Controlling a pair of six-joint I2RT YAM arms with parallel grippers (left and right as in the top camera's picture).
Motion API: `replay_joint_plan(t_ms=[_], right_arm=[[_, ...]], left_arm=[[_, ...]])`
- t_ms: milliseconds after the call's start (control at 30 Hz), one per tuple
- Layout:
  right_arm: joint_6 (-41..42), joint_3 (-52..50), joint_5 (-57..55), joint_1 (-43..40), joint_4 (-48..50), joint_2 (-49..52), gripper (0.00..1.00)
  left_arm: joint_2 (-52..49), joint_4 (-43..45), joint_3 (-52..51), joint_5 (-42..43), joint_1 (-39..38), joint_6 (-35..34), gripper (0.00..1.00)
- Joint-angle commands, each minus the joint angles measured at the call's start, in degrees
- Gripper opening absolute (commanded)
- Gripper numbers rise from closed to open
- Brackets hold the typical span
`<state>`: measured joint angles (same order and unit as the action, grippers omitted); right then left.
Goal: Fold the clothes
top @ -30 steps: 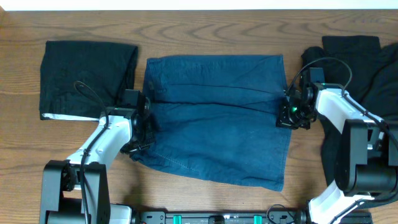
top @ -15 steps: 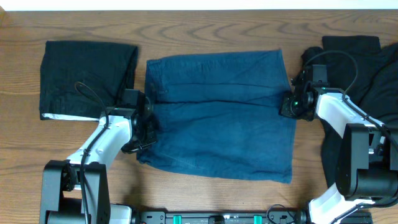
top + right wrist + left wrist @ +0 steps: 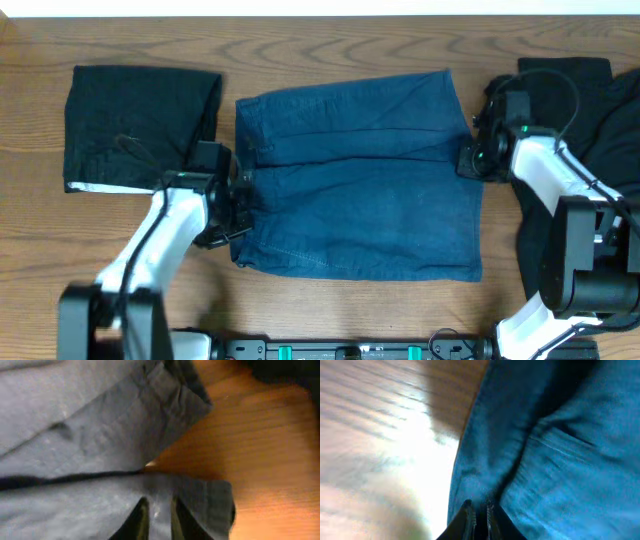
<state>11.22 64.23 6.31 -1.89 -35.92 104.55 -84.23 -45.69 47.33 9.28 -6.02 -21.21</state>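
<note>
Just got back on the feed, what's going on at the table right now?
Both arms are on the denim-blue shorts, which lie spread out mid-table. The left gripper is shut on their left edge. The right gripper sits at their right edge with its fingers close together over the fabric, but it is unclear whether it is gripping. A neat black garment lies to the left, and more black clothes are heaped to the right.
</note>
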Motion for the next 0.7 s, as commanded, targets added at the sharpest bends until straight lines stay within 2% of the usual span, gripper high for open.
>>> replay_joint_plan(t_ms=[0, 133, 167, 233, 267, 400, 533, 667], right_arm=[[1.4, 6.6, 0.0, 0.3, -7.6, -3.2, 0.25], [5.5, 9.2, 3.0, 0.3, -21.1, -7.0, 0.28], [6.3, 9.0, 3.8, 0.3, -23.8, -7.8, 0.29], [8.1, 8.7, 4.1, 0.4, -29.4, -8.9, 0.29], [8.8, 8.2, 4.1, 0.4, -31.6, -9.3, 0.29], [11.5, 4.9, 4.3, 0.4, -37.9, -10.6, 0.3], [12.6, 0.7, 4.3, 0.3, -40.5, -11.5, 0.31], [17.1, -3.1, 4.3, 0.3, -41.6, -11.7, 0.32]], left_arm=[[6.6, -2.5, 2.1, 0.6, 0.3, -0.5, 0.13], [12.7, -6.0, 2.0, 0.6, 0.3, -0.5, 0.17], [13.7, -6.3, 1.9, 0.6, 0.3, -0.5, 0.22], [14.9, -6.1, 1.6, 0.6, 0.3, -0.5, 0.26], [15.1, -5.6, 1.5, 0.6, 0.3, -0.5, 0.33], [14.6, -0.9, -0.1, 0.6, 0.3, -0.5, 0.42], [13.1, 2.6, -2.2, 0.6, 0.3, -0.5, 0.42], [11.1, 3.0, -3.1, 0.6, 0.3, -0.5, 0.42]])
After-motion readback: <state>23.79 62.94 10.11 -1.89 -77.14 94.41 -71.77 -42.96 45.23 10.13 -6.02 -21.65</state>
